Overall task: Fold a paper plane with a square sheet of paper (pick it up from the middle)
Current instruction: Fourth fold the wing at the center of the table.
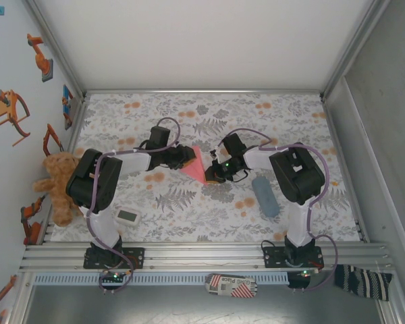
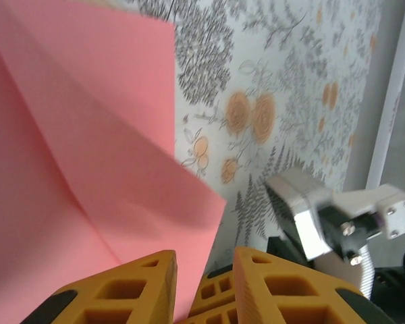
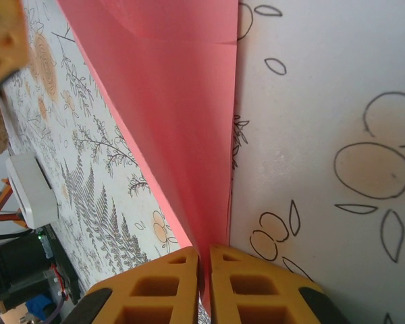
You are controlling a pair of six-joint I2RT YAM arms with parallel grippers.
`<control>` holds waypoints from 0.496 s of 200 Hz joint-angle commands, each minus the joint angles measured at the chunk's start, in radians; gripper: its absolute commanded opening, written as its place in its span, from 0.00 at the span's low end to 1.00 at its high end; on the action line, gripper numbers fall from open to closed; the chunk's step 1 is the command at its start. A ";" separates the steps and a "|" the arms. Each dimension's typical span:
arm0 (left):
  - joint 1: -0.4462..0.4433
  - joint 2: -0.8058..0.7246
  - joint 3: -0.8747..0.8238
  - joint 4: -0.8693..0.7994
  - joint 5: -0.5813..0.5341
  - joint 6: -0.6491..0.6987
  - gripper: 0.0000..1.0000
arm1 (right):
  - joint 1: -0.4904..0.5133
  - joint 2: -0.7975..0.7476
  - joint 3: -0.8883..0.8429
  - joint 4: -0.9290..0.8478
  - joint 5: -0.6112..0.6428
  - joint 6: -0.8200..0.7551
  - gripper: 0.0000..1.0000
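Top view: the folded pink sheet of paper (image 1: 198, 166) sits above the counter (image 1: 189, 219), between the left pincer (image 1: 186, 159) and the right pincer (image 1: 211, 177).

Left wrist view: the left pincer is narrowly parted, with the sheet's edge between its fingers (image 2: 121, 293). Whether they pinch it, I cannot tell.

Right wrist view: the right pincer is clamped on the sheet's edge.
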 commanded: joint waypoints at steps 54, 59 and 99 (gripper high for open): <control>-0.036 0.048 0.044 0.014 0.018 -0.005 0.27 | -0.004 0.026 -0.022 -0.024 0.039 -0.025 0.12; -0.038 0.054 0.048 0.013 0.018 -0.004 0.27 | -0.004 0.025 -0.022 -0.024 0.039 -0.025 0.12; -0.038 0.091 0.068 0.017 0.026 -0.007 0.26 | -0.005 0.028 -0.024 -0.023 0.041 -0.026 0.12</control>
